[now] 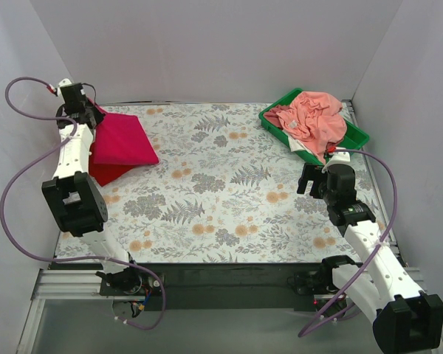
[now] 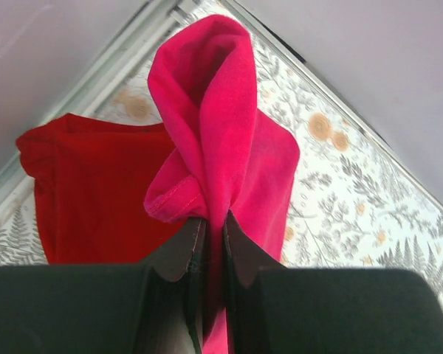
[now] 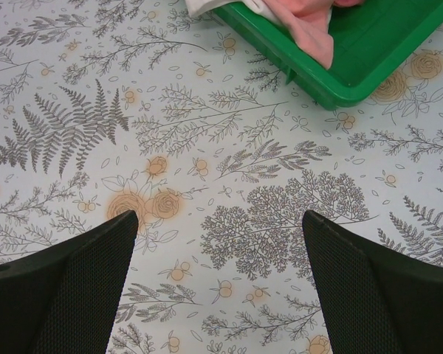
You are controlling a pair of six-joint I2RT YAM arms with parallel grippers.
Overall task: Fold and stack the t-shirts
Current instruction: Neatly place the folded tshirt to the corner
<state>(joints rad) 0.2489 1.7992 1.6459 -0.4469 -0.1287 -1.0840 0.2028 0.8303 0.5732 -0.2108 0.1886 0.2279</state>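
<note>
White walls (image 1: 207,44) box in 3 sides of the table, and a grey floral-print cloth (image 1: 229,192) covers the top from edge to edge. Count with me: 2 t-shirts, both at the far left corner. The crimson-magenta t-shirt (image 1: 125,140) lies folded across the scarlet-red t-shirt (image 1: 107,174), whose corner pokes out on the near side. Left gripper (image 2: 213,221) is right there, fingers pinched tight on a raised fold of the crimson-magenta one, close against the left wall and back edge, so it's tight on that side. 1 green tray (image 1: 356,137) sits angled at the far right corner, close to the right wall, with 1 heap of salmon-pink clothes (image 1: 314,118) piled in it. Right gripper (image 3: 220,217) hangs just on the near side of the tray, fingers spread wide over bare print, holding nothing. Between the 2 arms runs a broad stretch of flat floral cloth.
</note>
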